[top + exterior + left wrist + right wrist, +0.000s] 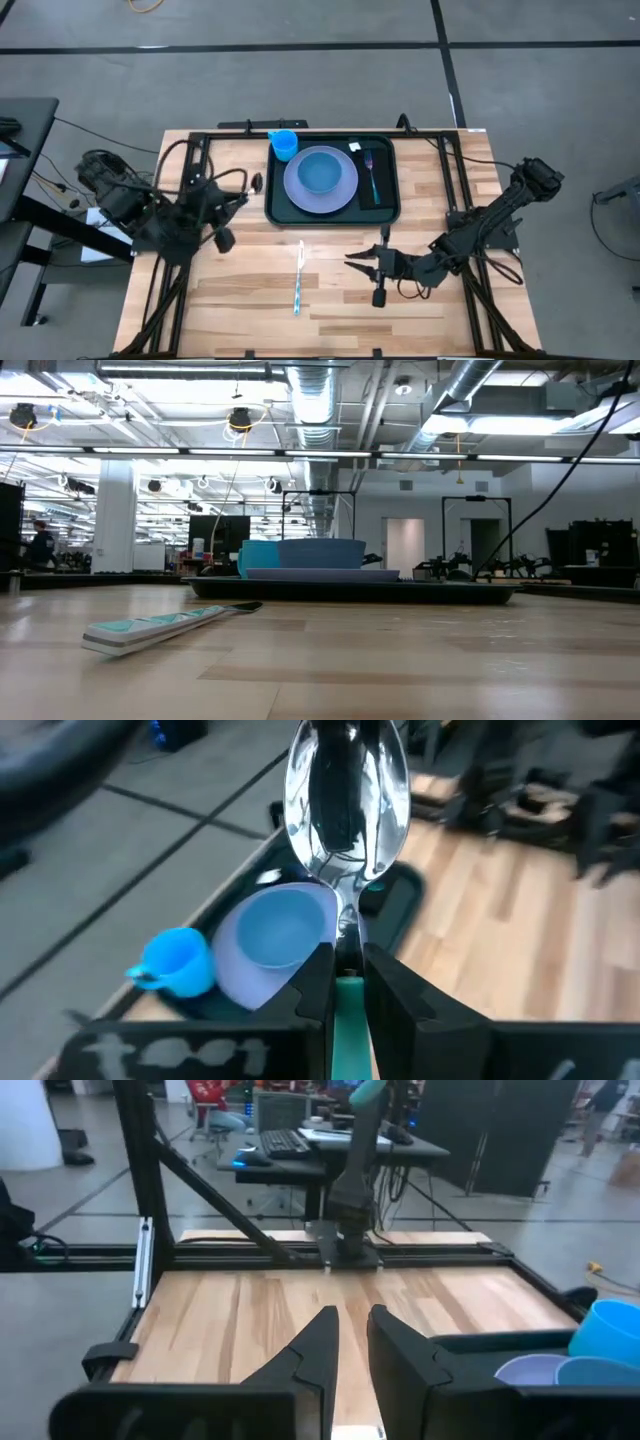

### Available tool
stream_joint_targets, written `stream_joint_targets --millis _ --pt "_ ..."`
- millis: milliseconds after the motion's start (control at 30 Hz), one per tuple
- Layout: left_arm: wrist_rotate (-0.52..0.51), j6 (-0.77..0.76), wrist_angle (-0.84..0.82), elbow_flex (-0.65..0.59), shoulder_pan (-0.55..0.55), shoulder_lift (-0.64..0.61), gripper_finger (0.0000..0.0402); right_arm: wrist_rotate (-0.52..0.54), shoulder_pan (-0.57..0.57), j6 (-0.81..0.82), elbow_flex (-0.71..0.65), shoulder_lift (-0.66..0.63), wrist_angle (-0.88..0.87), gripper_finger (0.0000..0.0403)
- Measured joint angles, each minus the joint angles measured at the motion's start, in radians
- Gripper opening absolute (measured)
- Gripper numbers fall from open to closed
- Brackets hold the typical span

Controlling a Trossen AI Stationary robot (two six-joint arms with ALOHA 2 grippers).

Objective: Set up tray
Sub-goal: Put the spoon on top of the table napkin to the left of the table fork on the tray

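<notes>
- Nearest the low camera, a knife (160, 628) with a teal-and-white handle lies flat on the wooden table (240, 300). From above I see it near the middle of the table, well clear of the tray.
- Tray (280, 212): dark, with a raised rim. It sits at the far centre of the table, between the two arms.
- Plate (300, 195): lavender, lying in the middle of the tray, with a blue bowl (322, 172) on top of it.
- Cup (284, 145): blue, standing at the tray's far left corner, just beside the plate.
- Napkin (362, 190): a narrow black strip along the tray's right side. A fork (370, 170) with a teal handle lies on it.
- Left gripper (347, 965): my left arm reaches in from the left, and the gripper sits just beside the tray's left edge. Its jaws are clamped on the teal handle of a spoon (347, 800), whose shiny bowl points toward the tray.
- Right gripper (358, 262): well above the table, near of the tray's right half and to the right of the knife. Its jaws stand apart with nothing between them.
</notes>
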Motion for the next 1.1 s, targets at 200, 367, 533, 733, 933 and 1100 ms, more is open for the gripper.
stream_joint_targets --millis 200,367,533,733,933,1100 --pt "0.212 0.476 0.788 -0.411 0.153 -0.183 0.0021 -0.005 -0.05 -0.092 0.0 -0.001 0.047 0.0051" --pt "0.616 0.644 1.257 -0.677 0.35 -0.221 0.0021 -0.036 -0.13 -0.133 0.0 -0.002 0.124 0.0051" --pt "0.959 0.684 1.478 -0.783 0.441 -0.197 0.0021 -0.225 -0.207 -0.169 0.0 -0.002 0.204 0.0051" --pt "1.045 0.723 1.541 -0.806 0.446 -0.178 0.0021 -0.375 -0.274 -0.204 0.0 -0.002 0.309 0.0051" --pt "1.094 0.745 1.589 -0.806 0.44 -0.157 0.0021 -0.548 -0.339 -0.194 0.0 0.0 0.373 0.0051" --pt "1.089 0.75 1.629 -0.806 0.442 -0.13 0.0021 -0.557 -0.35 -0.193 0.008 0.004 0.378 0.0059"
